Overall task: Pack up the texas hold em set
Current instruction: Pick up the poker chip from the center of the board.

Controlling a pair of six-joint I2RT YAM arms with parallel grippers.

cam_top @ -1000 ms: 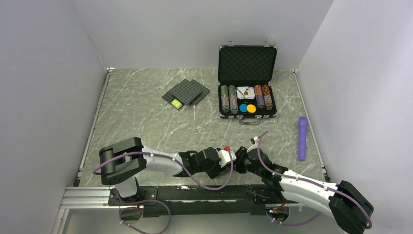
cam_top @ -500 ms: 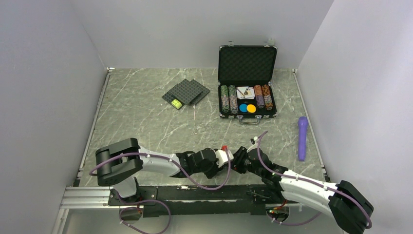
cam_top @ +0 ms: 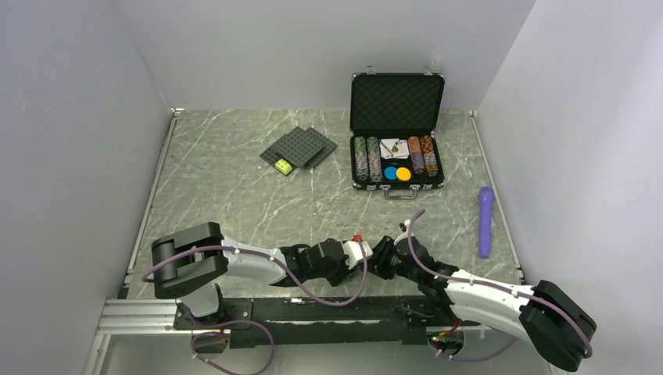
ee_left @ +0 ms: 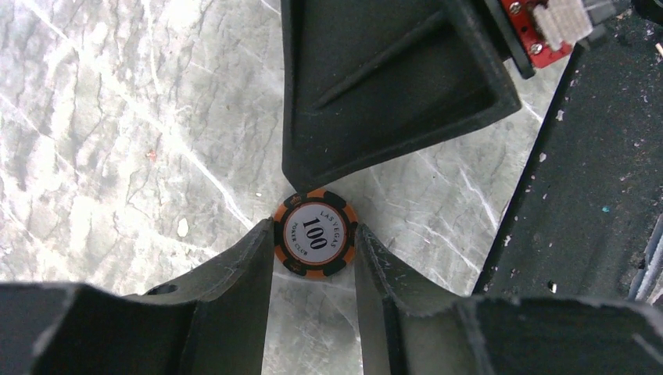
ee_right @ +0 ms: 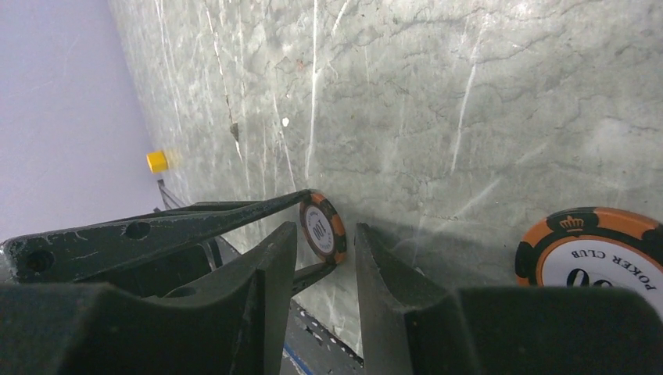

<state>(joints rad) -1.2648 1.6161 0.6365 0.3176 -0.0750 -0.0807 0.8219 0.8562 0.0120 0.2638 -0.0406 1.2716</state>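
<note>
Worktop (cam_top: pixel 234 195) 6 o'clock: left jaws pinch chip (ee_left: pixel 315 234) by rim for handover, right jaws parted around it.

One orange chip (ee_left: pixel 315 234) marked 100 is pinched by its edges in the left gripper (ee_left: pixel 316 231), near the front. The black case (cam_top: pixel 396 100) stands open far back, rows of chips (cam_top: pixel 366 158) inside

a robot lab test cell: a marble-patterned table (cam_top: pixel 227 203) is boxed in by plain pale walls (cam_top: pixel 70 117) on three sides, and a left arm (cam_top: pixel 242 262) and right arm (cam_top: pixel 485 293), trailing looped purple cables (cam_top: pixel 413 228), are bolted to an aluminium rail (cam_top: pixel 133 316) at the near edge.
</note>
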